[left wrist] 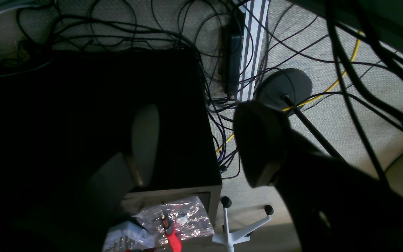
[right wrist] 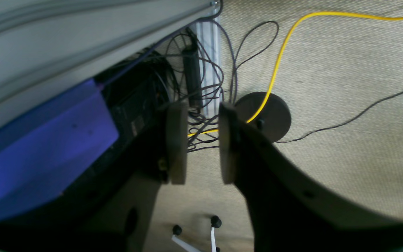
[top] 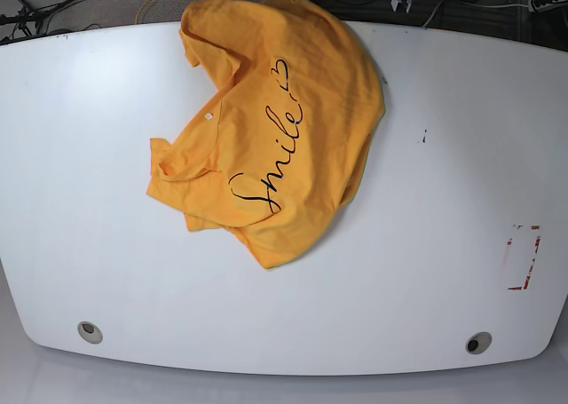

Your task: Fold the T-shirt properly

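Note:
The orange-yellow T-shirt (top: 275, 129) lies crumpled on the white table (top: 426, 271), left of centre and reaching the far edge. Its black "Smile" print and heart face up and run diagonally. One sleeve is bunched at the left. Parts of both grippers show at the top edge of the base view. In the left wrist view my left gripper (left wrist: 198, 140) is open and empty, with the floor and cables behind it. In the right wrist view my right gripper (right wrist: 202, 143) is open with a narrow gap, empty, also with the floor behind it. The T-shirt is out of both wrist views.
A red-marked rectangle (top: 524, 257) sits at the table's right. Two round holes (top: 89, 332) (top: 478, 343) lie near the front edge. Off the table are tangled cables, a black box (left wrist: 117, 105), a yellow cable (right wrist: 278, 59), a round stand base (right wrist: 269, 115) and a blue panel (right wrist: 47, 150).

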`<state>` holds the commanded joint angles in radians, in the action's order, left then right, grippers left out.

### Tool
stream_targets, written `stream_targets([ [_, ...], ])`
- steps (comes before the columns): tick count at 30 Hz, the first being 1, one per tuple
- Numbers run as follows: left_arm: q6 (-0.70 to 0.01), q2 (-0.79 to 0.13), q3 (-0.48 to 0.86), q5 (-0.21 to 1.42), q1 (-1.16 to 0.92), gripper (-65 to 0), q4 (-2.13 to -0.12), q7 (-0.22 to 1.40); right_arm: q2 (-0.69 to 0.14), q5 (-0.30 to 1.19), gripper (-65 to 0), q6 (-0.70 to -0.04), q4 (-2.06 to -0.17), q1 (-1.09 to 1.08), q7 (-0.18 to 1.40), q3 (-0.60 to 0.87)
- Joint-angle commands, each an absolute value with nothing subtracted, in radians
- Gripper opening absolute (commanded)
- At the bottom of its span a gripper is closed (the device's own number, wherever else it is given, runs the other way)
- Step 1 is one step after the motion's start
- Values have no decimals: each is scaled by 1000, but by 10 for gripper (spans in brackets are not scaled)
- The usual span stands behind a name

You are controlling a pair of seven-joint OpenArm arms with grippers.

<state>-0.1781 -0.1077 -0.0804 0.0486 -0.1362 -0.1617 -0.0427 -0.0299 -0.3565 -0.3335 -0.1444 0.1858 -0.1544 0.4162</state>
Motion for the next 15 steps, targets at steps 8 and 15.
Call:
stream_targets([
  [8,-179,-106,-71,48,-139,-298,-167,-50,-30,-356,-504,-333,-145,190,-164,416],
  [15,-177,-111,-67,48,-134,-295,-169,-45,-27,-356,-507,-332,-143,184,-177,416],
])
